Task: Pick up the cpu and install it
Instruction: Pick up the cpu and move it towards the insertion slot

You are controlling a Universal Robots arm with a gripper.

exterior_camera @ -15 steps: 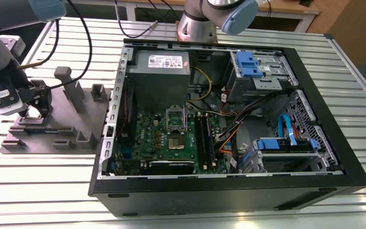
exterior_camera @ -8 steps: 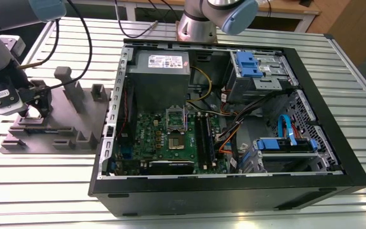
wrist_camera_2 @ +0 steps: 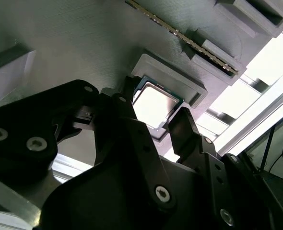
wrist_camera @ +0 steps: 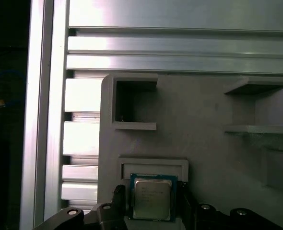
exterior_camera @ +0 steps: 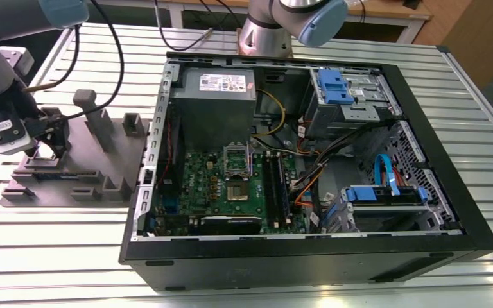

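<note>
The cpu (wrist_camera_2: 156,103) (wrist_camera: 152,200) is a small silvery square chip with a thin green rim. It lies flat in a shallow pocket of the grey holder block (exterior_camera: 88,163). In the exterior view my gripper (exterior_camera: 45,151) reaches down onto that block at the exterior view's left. In both wrist views the gripper (wrist_camera_2: 153,108) (wrist_camera: 152,203) straddles the chip, with one black finger (wrist_camera_2: 127,93) and the other (wrist_camera_2: 182,127) close beside opposite edges. A narrow gap shows on each side, so the gripper is open. The motherboard's socket (exterior_camera: 236,172) stands uncovered inside the case.
The open computer case (exterior_camera: 315,256) lies on the slatted aluminium table (exterior_camera: 58,256), with a grey power supply (exterior_camera: 216,96), cables and blue drive bays inside. A long memory stick (wrist_camera_2: 180,36) rests in a slot of the holder block. Upright posts (exterior_camera: 97,119) rise from the block.
</note>
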